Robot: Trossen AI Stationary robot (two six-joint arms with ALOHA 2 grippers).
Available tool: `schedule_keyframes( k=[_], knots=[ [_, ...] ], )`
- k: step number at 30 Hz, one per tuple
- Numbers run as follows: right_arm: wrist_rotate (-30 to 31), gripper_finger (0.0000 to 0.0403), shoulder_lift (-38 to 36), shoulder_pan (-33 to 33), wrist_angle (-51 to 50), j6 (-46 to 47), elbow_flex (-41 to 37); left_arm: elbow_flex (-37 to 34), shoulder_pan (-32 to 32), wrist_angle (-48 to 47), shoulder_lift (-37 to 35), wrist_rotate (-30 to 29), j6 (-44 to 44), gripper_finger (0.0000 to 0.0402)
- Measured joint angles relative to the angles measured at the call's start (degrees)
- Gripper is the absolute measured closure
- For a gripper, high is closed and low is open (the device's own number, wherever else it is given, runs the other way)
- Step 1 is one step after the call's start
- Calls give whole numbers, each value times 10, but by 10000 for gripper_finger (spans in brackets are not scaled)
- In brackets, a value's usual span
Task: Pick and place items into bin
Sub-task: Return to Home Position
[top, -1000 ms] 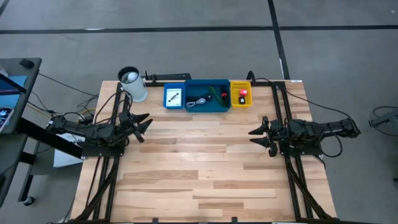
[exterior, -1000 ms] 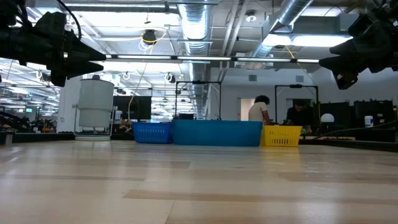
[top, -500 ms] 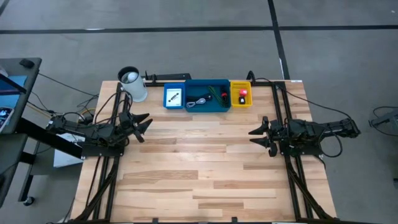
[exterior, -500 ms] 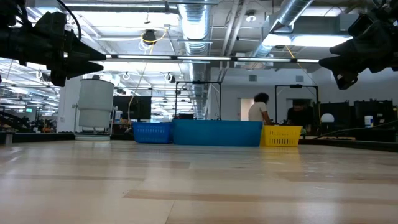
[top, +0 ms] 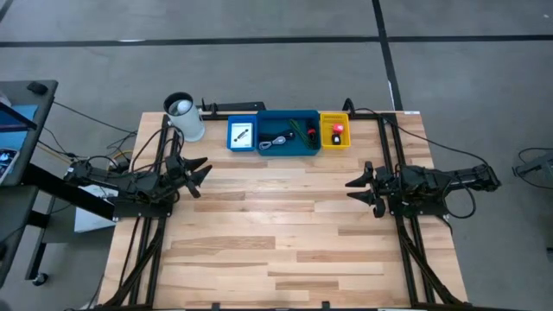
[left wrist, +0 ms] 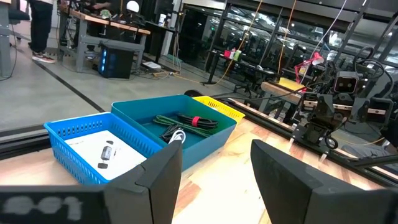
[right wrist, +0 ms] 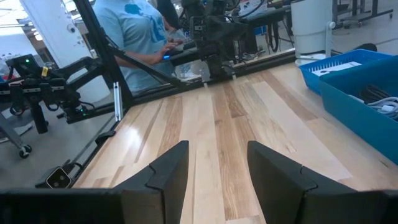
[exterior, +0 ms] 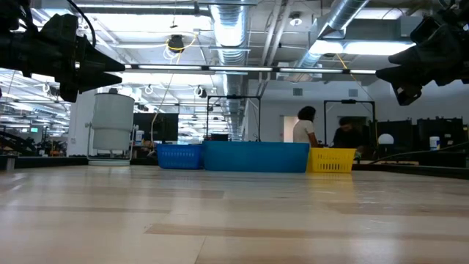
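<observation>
Hovering off bin (top: 289, 154): L end effector (top: 200, 177), R end effector (top: 349, 190), open?

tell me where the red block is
In the high view, the red block lies in the yellow tray at the right end of the tray row, beside a small black piece.

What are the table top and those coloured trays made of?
The table looks like wood: pale planks with visible grain and a slight sheen. The wide blue tray seems smooth moulded plastic; the small blue tray and yellow tray look plastic too, with lattice walls.
</observation>
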Motion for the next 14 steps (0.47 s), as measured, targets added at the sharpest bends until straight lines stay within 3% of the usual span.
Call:
schedule_keyframes(
  k=[14],
  knots=[
    [0,242,0,0,0,0,0,0,0,0,0,0,0,220]
  ],
)
